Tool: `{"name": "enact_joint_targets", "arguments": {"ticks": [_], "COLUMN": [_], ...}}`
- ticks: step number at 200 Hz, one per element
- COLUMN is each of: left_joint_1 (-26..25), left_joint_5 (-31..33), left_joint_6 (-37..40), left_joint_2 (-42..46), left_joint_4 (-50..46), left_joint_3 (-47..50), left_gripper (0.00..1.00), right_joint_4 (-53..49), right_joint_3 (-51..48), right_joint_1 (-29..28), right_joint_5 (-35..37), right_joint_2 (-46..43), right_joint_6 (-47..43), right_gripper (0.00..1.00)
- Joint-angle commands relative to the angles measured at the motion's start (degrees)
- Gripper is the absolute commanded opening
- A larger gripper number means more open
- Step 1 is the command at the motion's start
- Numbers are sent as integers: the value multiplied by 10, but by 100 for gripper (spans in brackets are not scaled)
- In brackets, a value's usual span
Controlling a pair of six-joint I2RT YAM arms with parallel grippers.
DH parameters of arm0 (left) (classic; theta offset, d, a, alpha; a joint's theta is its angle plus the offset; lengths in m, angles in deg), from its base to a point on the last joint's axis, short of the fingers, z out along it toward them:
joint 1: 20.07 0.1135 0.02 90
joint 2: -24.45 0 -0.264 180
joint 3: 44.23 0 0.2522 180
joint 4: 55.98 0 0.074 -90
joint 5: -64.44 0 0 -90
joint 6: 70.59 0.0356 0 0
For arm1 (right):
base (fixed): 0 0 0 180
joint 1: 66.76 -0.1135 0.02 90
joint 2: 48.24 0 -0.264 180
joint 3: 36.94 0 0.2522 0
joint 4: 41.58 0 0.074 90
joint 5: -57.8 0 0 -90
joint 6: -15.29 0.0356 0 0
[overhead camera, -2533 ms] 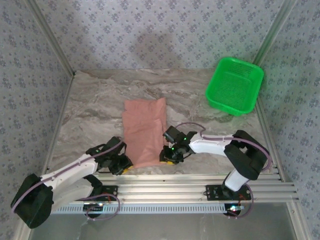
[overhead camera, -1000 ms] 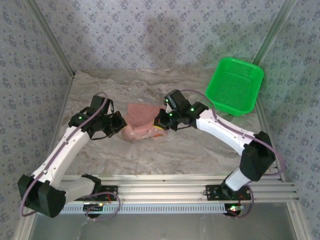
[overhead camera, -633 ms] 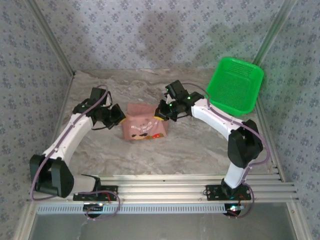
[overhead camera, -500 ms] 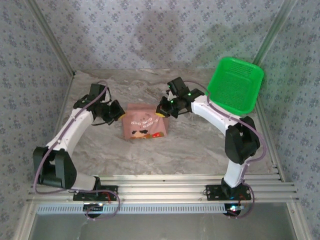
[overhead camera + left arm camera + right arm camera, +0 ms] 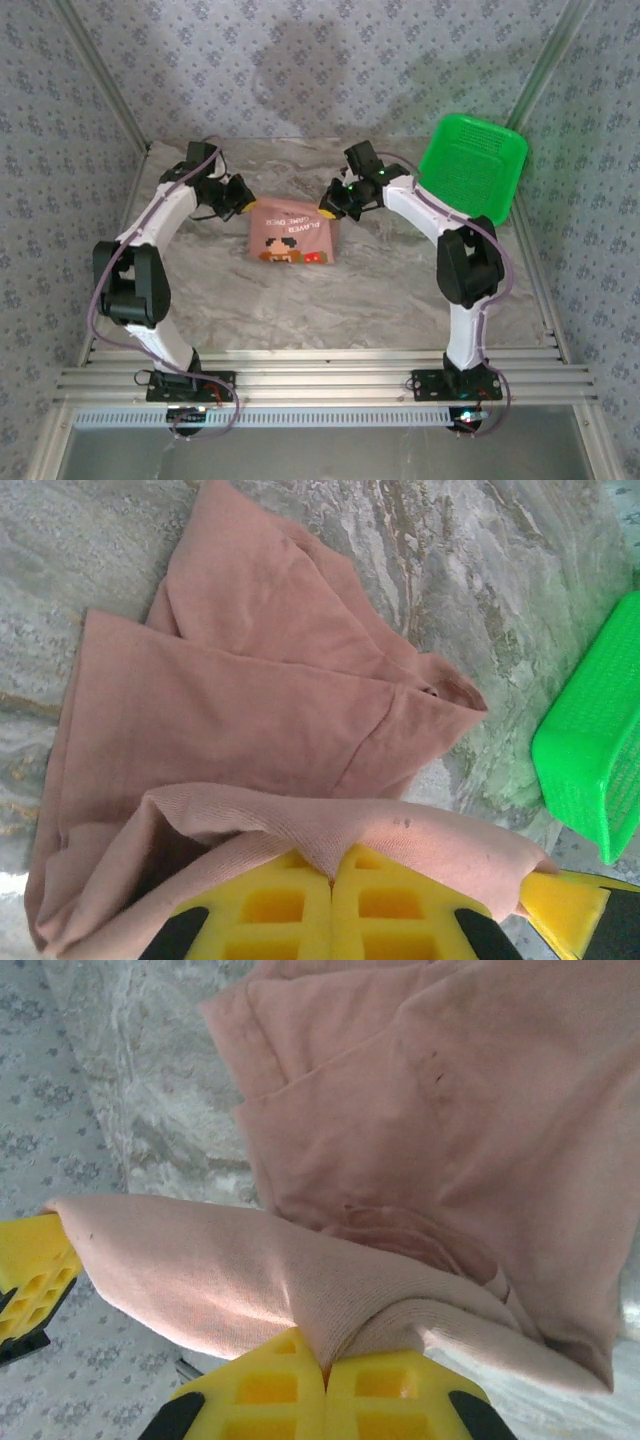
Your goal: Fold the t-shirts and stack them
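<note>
A salmon-pink t-shirt [image 5: 292, 235] lies folded on the marble table, its printed graphic facing up. My left gripper [image 5: 243, 203] is shut on the shirt's far left corner, and my right gripper [image 5: 330, 206] is shut on its far right corner. In the left wrist view the yellow fingers [image 5: 330, 905] pinch a fold of the t-shirt [image 5: 240, 720]. Over in the right wrist view, a thick fold of the t-shirt [image 5: 400, 1140] is clamped between yellow fingers [image 5: 325, 1400]. The doubled edge stretches between the two grippers over the lower layers.
A bright green plastic basket [image 5: 468, 172] stands at the back right of the table, close to the right arm; its corner shows as the basket [image 5: 590, 740] in the left wrist view. Patterned walls close in behind and at both sides. Bare marble [image 5: 300, 300] lies in front of the shirt.
Both grippers carried the shirt's near edge from the table's front up and over toward the back, folding it in half. The printed graphic came to face up.
</note>
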State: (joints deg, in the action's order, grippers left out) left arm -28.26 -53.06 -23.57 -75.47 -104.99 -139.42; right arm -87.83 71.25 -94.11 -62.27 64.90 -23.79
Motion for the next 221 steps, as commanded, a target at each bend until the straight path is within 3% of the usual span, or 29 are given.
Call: {"name": "enact_joint_targets", "arguments": {"ticks": [1,31,45,66,91,114,131,143,158,180,186,199,221], "left_joint_1": [9,12,16,21,24,40,64,83,108,133,134,136,142], "left_joint_5": [-14,-20,-22,-60,-65,-56,-42,-14,38,153,191,265,349], "left_joint_6": [14,15,4,-34,-36,-2,36,72,108,155,170,192,225], "left_joint_2": [-36,-114,-155,-217,-260,-260,-221,-164,-46,140,183,257,320], "left_joint_4": [21,35,54,89,39,-47,-96,-105,-47,71,100,177,303], "left_joint_3": [-44,-107,-142,-215,-357,-462,-461,-407,-241,20,85,220,381], "left_gripper": [0,0,0,34,63,69,70,70,74,99,100,100,100], "right_joint_4": [-3,5,34,125,233,186,129,89,56,34,55,126,354], "right_joint_3": [38,79,97,137,156,178,146,76,-59,-286,-350,-474,-678], "right_joint_1": [15,36,56,99,135,150,152,153,153,164,173,204,218], "right_joint_5": [-12,-20,-29,-64,-85,-89,-108,-85,7,218,260,315,450], "right_joint_2": [36,97,128,183,199,163,97,12,-126,-344,-399,-503,-621], "right_joint_6": [-10,0,19,74,139,88,17,-62,-171,-280,-285,-312,-400], "right_gripper": [1,10,20,40,47,50,52,60,73,94,100,100,100]}}
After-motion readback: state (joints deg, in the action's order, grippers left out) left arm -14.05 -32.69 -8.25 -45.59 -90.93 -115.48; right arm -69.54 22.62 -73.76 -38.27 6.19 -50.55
